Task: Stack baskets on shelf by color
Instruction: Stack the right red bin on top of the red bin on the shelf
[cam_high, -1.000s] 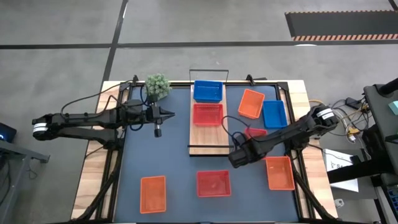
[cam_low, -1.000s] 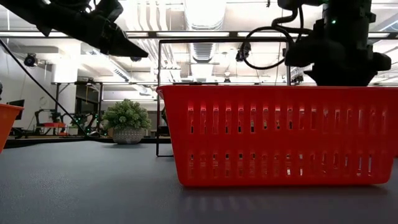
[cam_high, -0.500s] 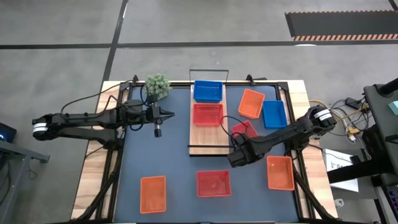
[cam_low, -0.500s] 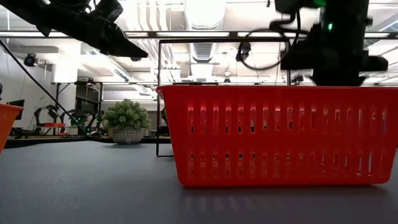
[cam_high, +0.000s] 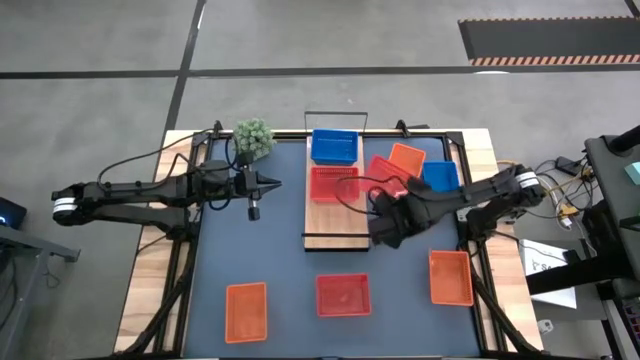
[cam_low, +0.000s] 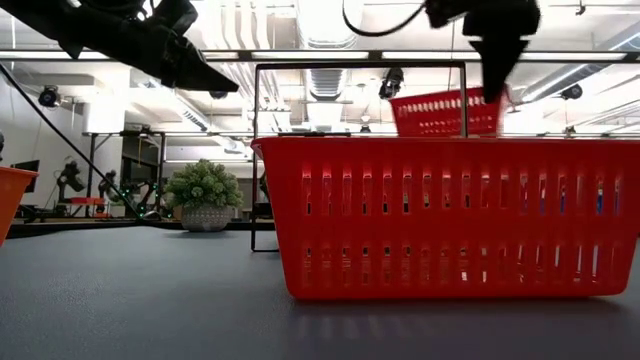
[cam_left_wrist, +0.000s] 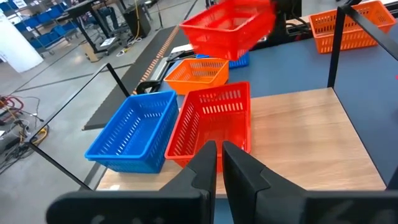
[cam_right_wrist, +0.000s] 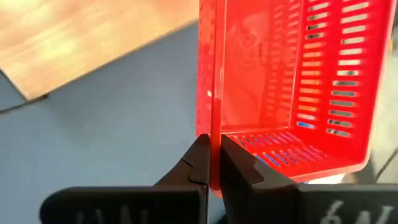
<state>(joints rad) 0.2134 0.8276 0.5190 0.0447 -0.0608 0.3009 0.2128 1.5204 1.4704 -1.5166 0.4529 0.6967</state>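
Right end effector (cam_high: 385, 222) pinching rim of red basket (cam_high: 385, 172), held in air just beside shelf (cam_high: 335, 210); left end effector (cam_high: 270, 184) pressed together, empty, hovering near plant ball (cam_high: 254, 138); second red basket (cam_high: 334, 184) and blue basket (cam_high: 334, 146) on shelf, touching; others on table mat (cam_high: 270, 260)

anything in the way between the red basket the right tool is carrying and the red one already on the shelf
Nothing visible blocks it. The right tool holds the red basket in the air beside the shelf. The red basket on the shelf is open on top, and the left tool waits off to the shelf's other side.
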